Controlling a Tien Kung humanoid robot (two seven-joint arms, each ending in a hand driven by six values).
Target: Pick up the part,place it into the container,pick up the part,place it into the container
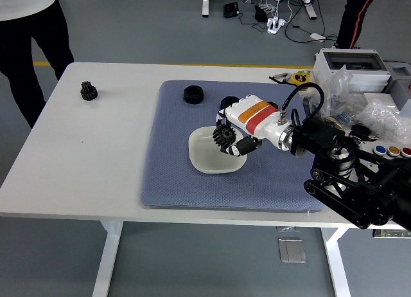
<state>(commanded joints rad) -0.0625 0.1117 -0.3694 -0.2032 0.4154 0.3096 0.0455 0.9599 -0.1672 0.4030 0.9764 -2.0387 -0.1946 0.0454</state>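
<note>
My right hand [232, 137] hangs over the white square dish [204, 157] in the middle of the blue-grey mat [173, 168], its fingers shut on a black gear [223, 136]. The gear is above the dish's right half. A black nut-like part [192, 94] lies on the mat's far side; a second one [227, 101] peeks out behind my hand. Another black gear [88, 90] stands on the bare table at the far left. My left arm is out of view.
A grey box [353, 63], plastic bags [334, 91] and small coloured caps [392, 150] crowd the table's right end. A yellow tape measure [298, 79] lies past the mat's far right corner. A person in dark trousers [26, 46] stands at the far left.
</note>
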